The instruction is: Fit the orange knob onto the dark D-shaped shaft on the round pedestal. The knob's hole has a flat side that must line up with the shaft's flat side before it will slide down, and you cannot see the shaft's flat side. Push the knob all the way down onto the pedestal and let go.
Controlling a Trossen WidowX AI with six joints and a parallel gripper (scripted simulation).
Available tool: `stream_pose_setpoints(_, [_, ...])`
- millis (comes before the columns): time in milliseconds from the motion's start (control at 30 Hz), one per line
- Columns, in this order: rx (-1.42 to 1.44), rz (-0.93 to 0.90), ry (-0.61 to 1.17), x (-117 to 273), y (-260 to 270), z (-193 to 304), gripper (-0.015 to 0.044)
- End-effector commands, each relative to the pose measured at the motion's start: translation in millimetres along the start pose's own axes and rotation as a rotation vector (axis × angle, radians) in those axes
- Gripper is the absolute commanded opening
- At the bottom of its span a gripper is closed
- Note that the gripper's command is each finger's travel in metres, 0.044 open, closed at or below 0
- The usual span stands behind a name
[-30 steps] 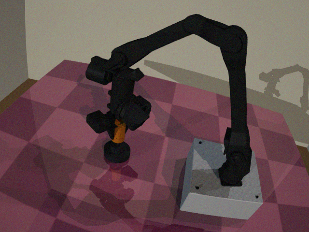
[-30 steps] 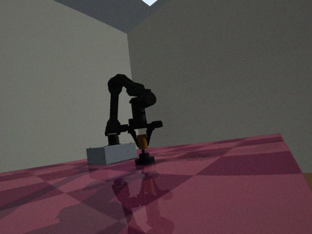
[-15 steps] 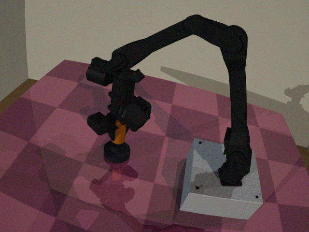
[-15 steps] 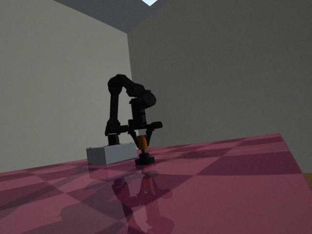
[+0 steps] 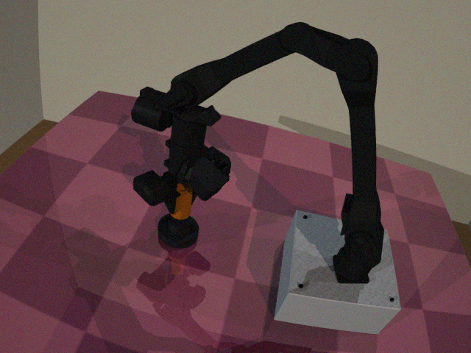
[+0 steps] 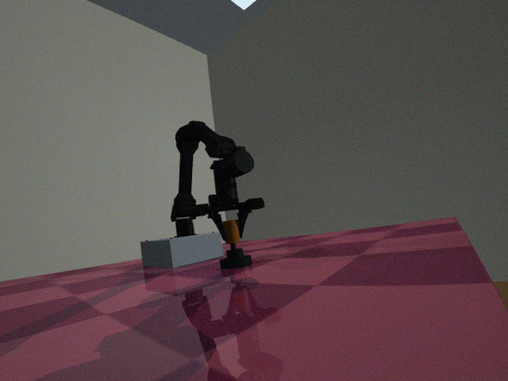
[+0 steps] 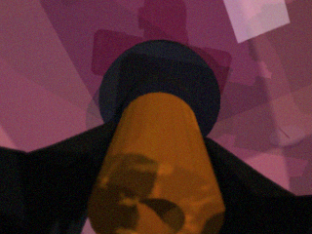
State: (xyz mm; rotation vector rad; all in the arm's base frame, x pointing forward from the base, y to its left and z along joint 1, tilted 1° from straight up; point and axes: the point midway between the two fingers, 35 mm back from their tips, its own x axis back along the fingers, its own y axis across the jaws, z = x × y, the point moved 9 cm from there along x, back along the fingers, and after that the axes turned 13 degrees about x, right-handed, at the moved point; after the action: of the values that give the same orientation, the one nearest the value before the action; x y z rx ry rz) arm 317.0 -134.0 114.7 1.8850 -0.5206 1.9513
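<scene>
The orange knob point(image 5: 184, 200) point(image 6: 231, 229) point(image 7: 158, 117) is a nearly upright cylinder above the round dark pedestal point(image 5: 177, 237) point(image 6: 236, 262) point(image 7: 161, 63). My gripper point(image 5: 182, 207) point(image 6: 232, 236) point(image 7: 158, 137) points down and is shut on the knob, with one finger on each side. In the exterior view a short piece of the dark shaft point(image 6: 232, 246) shows between the knob's lower end and the pedestal's raised middle. The knob stands off the pedestal. Its lower end covers the shaft's top; the hole and both flat sides are hidden.
The arm's pale box-shaped base point(image 5: 338, 315) point(image 6: 197, 250) stands to the right of the pedestal in the top view and left behind it in the exterior view. The checkered pink table point(image 5: 125, 212) point(image 6: 390, 328) is glossy and shows reflections and shadows.
</scene>
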Motion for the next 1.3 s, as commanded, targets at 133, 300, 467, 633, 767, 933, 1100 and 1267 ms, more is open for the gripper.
stream_pose_setpoints(133, [0.005, 0.002, 0.005, 4.5, -0.1, 2.9, 0.0])
stream_pose_setpoints(300, [0.13, 0.002, 0.005, 5.7, -0.2, 3.8, 0.0])
stream_pose_setpoints(467, [0.214, 0.002, 0.005, 5.4, -0.6, 4.5, 0.0])
stream_pose_setpoints(633, [0.214, 0.002, 0.005, 3.3, -0.6, 3.6, 0.0])
stream_pose_setpoints(767, [0.214, 0.002, 0.005, 2.0, -0.7, 3.4, 0.0])
stream_pose_setpoints(933, [0.214, 0.002, 0.005, 1.9, -0.4, 0.8, 0.0])
stream_pose_setpoints(1100, [0.214, 0.002, 0.005, 0.4, -0.3, 0.3, 0.0])
stream_pose_setpoints(1267, [0.214, 0.002, 0.005, 0.0, -0.3, 1.2, 0.0])
